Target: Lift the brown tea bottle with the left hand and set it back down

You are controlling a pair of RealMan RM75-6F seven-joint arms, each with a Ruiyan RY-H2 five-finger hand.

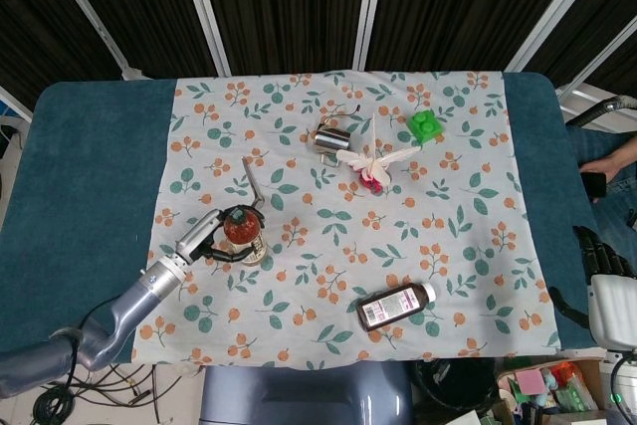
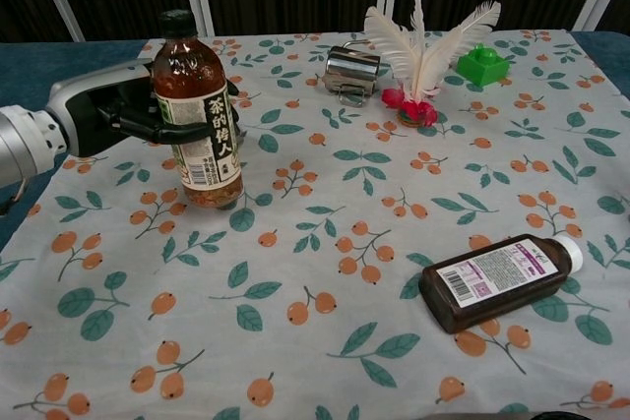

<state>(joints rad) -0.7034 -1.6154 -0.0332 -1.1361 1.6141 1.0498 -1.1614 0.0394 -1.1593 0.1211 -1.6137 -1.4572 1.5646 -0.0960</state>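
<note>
while the left hand [image 2: 108, 113] wraps its fingers tight around it, the brown tea bottle [image 2: 197, 115] is held upright just above the flowery cloth [image 2: 325, 233].

Two bottles are counted: one brown tea bottle [image 2: 197, 115] and one dark medicine bottle [image 2: 500, 280]. One metal clip [image 2: 351, 73], one feathered shuttlecock [image 2: 418, 56] and one green block [image 2: 482, 65] are counted.

A blue table [image 1: 90, 186] carries a floral cloth [image 1: 448, 246] across its middle
</note>
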